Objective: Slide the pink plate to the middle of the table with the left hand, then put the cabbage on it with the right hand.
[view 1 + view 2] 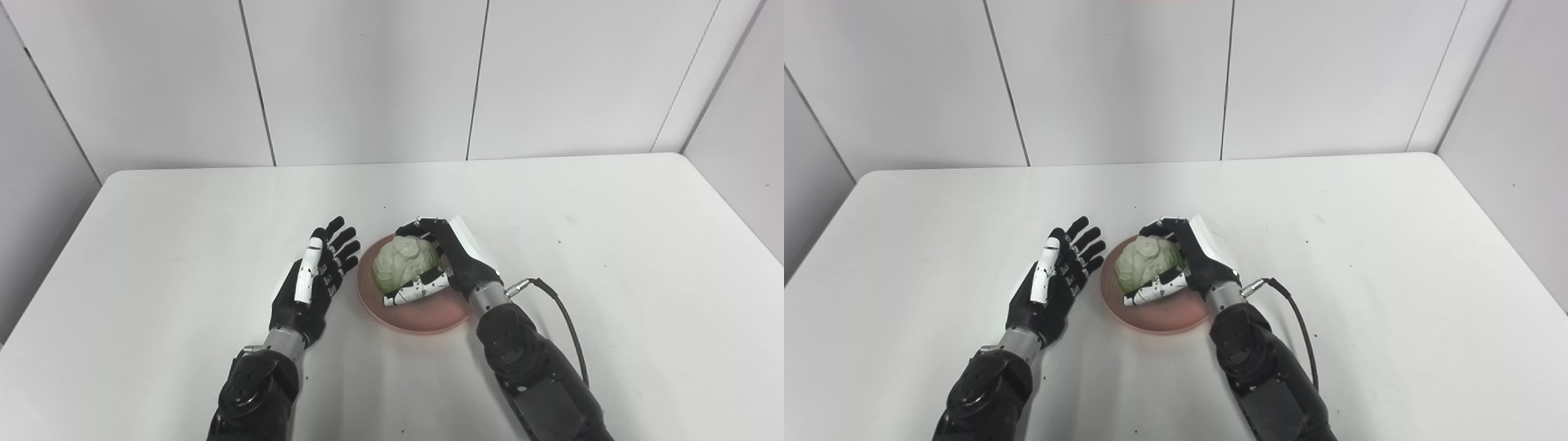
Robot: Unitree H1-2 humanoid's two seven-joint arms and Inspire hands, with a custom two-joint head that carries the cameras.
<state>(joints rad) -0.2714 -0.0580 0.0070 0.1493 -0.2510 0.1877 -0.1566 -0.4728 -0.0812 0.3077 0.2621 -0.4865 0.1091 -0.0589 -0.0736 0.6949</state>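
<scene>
The pink plate [422,313] lies near the middle of the white table, a little toward the front. The pale green cabbage [401,263] rests on the plate. My right hand [450,260] is wrapped around the cabbage, fingers over its far side and thumb across its near side, so it is shut on it. My left hand [315,278] lies open just left of the plate, palm facing the plate, fingers stretched out, holding nothing. It does not clearly touch the rim.
The white table [184,233] ends at a white panelled wall behind. A black cable [566,321] loops from my right wrist over the table. Bare tabletop lies to the left, right and behind the plate.
</scene>
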